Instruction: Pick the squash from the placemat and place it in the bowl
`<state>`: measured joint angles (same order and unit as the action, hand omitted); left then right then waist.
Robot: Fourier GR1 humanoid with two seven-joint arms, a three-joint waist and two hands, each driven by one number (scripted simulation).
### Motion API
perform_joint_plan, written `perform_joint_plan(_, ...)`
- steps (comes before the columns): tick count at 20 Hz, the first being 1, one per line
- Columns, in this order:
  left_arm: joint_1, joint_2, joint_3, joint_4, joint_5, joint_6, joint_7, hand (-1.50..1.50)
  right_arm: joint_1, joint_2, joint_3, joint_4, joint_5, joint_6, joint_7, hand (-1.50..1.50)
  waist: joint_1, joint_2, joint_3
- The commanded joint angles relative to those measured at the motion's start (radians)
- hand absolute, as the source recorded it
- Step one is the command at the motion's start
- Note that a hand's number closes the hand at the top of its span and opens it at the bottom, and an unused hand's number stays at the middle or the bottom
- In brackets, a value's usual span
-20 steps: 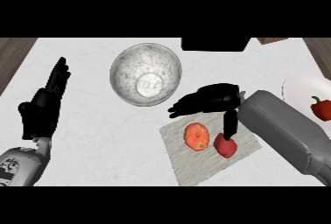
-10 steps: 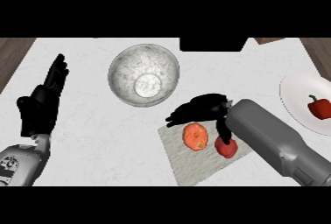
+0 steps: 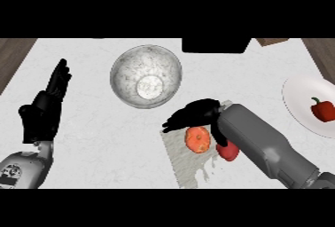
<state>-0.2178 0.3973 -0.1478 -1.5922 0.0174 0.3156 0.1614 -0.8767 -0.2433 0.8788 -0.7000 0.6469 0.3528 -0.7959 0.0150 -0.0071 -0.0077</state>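
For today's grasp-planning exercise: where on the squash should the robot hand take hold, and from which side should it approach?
Probably from above, across its middle. The squash lies flat on the placemat as a rounded orange piece, its left side free. A red item sits close on its right, so a sideways approach from there is blocked. The right robot hand hovers at its far edge, fingers spread, well placed to come down over it.

A white plate (image 3: 297, 95) lies at the right edge of the pale worktop (image 3: 98, 142), partly cut off by the view, and a red bell pepper (image 3: 322, 110) with a green stem rests on it. A red, rounded fruit (image 3: 228, 152), perhaps an apple, sits lower down near the middle. At the far edge stand a black block (image 3: 216, 45) and, beside it, a small brown thing (image 3: 271, 41), both cut off.
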Motion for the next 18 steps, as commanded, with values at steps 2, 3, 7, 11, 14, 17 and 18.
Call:
perform_joint_plan(2, 0.022, 0.005, 0.031, -0.004, -0.004, -0.032, -0.024, 0.0, 0.023, 0.052, 0.007, 0.089, 0.078, -0.058, -0.104, 1.5, 0.001, 0.01, 0.008)
perform_joint_plan(3, -0.015, -0.031, 0.014, 0.05, -0.026, -0.01, -0.038, 0.0, 0.039, 0.031, 0.034, 0.05, 0.1, -0.065, -0.125, 1.5, -0.008, 0.01, 0.008)
perform_joint_plan(7, -0.023, -0.017, 0.044, 0.051, -0.019, -0.045, -0.015, 0.0, 0.009, 0.074, -0.025, 0.091, 0.112, -0.114, -0.151, 1.5, -0.008, 0.01, 0.008)
perform_joint_plan(11, -0.011, 0.001, 0.093, 0.066, 0.01, -0.085, -0.041, 0.0, 0.041, 0.092, -0.051, 0.12, 0.121, -0.132, -0.172, 1.5, -0.008, 0.01, 0.008)
perform_joint_plan(14, -0.015, -0.005, 0.057, -0.051, -0.023, -0.065, 0.081, 0.0, 0.015, 0.11, -0.077, 0.166, 0.115, -0.122, -0.226, 1.5, 0.002, 0.01, 0.008)
perform_joint_plan(17, -0.002, -0.031, 0.074, 0.028, -0.035, -0.062, -0.011, 0.0, 0.052, 0.085, -0.09, 0.11, 0.119, -0.147, -0.26, 1.5, -0.007, 0.009, 0.008)
perform_joint_plan(18, -0.038, -0.023, 0.076, 0.048, -0.033, -0.065, 0.014, 0.0, 0.075, 0.235, -0.086, 0.018, 0.101, -0.085, 0.061, 1.5, -0.025, 0.002, 0.007)
